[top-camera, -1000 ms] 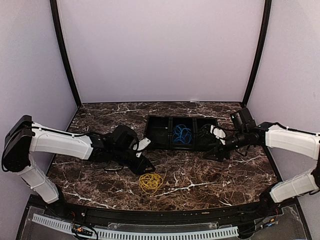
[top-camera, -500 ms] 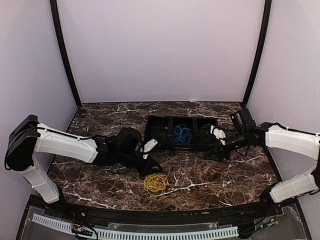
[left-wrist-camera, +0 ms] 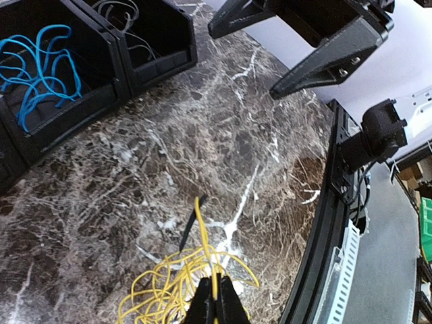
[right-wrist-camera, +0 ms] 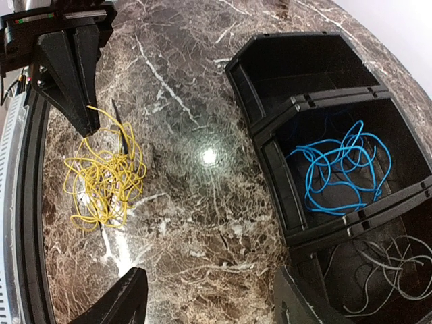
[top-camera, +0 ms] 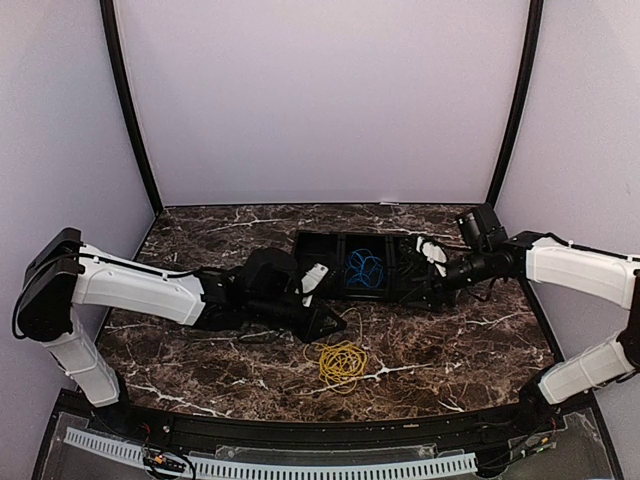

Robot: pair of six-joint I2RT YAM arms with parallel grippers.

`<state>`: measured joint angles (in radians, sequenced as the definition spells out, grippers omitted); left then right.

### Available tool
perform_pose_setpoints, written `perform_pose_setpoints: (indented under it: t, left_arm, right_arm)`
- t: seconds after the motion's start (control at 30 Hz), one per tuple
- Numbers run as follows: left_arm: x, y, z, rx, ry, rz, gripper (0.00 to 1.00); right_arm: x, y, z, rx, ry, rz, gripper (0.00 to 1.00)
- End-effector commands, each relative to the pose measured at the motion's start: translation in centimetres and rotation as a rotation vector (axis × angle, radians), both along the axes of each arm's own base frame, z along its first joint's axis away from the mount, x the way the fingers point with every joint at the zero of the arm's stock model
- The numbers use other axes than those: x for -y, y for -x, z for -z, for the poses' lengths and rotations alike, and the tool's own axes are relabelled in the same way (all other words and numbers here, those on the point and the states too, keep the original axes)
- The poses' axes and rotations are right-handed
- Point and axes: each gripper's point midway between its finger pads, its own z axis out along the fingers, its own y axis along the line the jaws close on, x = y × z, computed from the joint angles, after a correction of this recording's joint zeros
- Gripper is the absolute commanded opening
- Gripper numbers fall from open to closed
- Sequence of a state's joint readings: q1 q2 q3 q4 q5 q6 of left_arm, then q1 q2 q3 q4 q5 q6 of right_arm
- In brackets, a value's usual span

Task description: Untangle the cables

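Since a second ago the left gripper (left-wrist-camera: 214, 307) has travelled rightward toward the middle of the table (top-camera: 450, 350), and the yellow cable (top-camera: 342, 362) has come along with it. The right gripper (right-wrist-camera: 209, 300) has meanwhile barely moved, staying at the tray's right end.

The left fingers are pressed together at their tips, with one strand of the yellow cable pinched between them. That strand runs up from the top of the coil. The rest of the yellow cable lies as a loose, tangled heap on the marble just under the tips, nearer the table's front edge than the tray and apart from it.

The right gripper's fingers (right-wrist-camera: 125, 300) stand wide apart. In the right wrist view they frame marble on one side and the tray's near corner on the other.

The tray is black, with three compartments in a row. The blue cable (right-wrist-camera: 347, 169) rests in the middle one in open loops. A thin grey cable (right-wrist-camera: 385, 270) lies in the end compartment nearest the right arm, off to one side of the spread fingers.

The left arm stretches low across the table from the left. The right arm reaches in from the right, its wrist at the tray's right end.
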<state>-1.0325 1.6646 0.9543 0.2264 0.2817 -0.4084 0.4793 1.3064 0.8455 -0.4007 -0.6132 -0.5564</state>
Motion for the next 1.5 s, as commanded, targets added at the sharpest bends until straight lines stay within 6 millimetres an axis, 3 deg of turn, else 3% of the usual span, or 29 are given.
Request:
perform_pose_setpoints:
  t: [0.0, 0.17, 0.3, 0.43, 0.5, 0.6, 0.77, 0.9, 1.07, 1.3, 1.47]
  left_arm:
    - [-1.9, -1.7, -3.1, 0.058, 0.006, -0.145, 0.0]
    - [-4.4, -3.2, -4.5, 0.083, -0.002, -0.302, 0.0]
    - [-5.3, -3.1, -4.8, 0.067, 0.027, -0.342, 0.0]
    - [-6.2, -2.8, -3.7, 0.04, 0.008, -0.367, 0.0]
    - [-6.7, -2.8, -3.1, 0.027, 0.001, -0.387, 0.0]
    - [-7.8, -2.8, -2.6, 0.021, 0.0, -0.432, 0.0]
    - [-9.1, -2.7, -2.0, -0.004, 0.027, -0.496, 0.0]
    - [-9.5, -2.6, -2.1, -0.016, 0.047, -0.512, 0.0]
    - [-9.9, -2.5, -2.1, -0.023, 0.073, -0.524, 0.0]
    - [-10.3, -2.2, -1.9, -0.026, 0.087, -0.526, 0.0]
    - [-11.0, -2.3, -2.9, -0.018, 0.122, -0.553, 0.0]
  right_arm:
    - [-1.9, -0.9, -3.2, -0.017, -0.11, 0.015, 0.67]
    - [-4.2, -1.4, -4.4, -0.005, -0.154, 0.002, 0.71]
    - [-5.8, -3.0, -6.2, 0.051, -0.179, 0.008, 0.73]
    - [-7.5, -3.9, -8.2, 0.049, -0.238, 0.008, 0.83]
    - [-8.6, -3.6, -8.7, 0.052, -0.262, -0.011, 0.97]
    - [-10.3, -3.3, -8.4, 0.037, -0.296, -0.024, 0.99]
    - [-13.5, -1.3, -5.7, -0.025, -0.256, -0.1, 0.98]
    - [-15.6, 0.3, -4.1, -0.035, -0.233, -0.141, 0.89]
    - [-18.2, 2.2, -1.0, -0.102, -0.18, -0.192, 0.87]
    - [-20.5, 0.7, 2.3, -0.174, -0.131, -0.114, 0.84]
    - [-21.6, 1.0, 4.8, -0.217, -0.094, -0.109, 0.78]
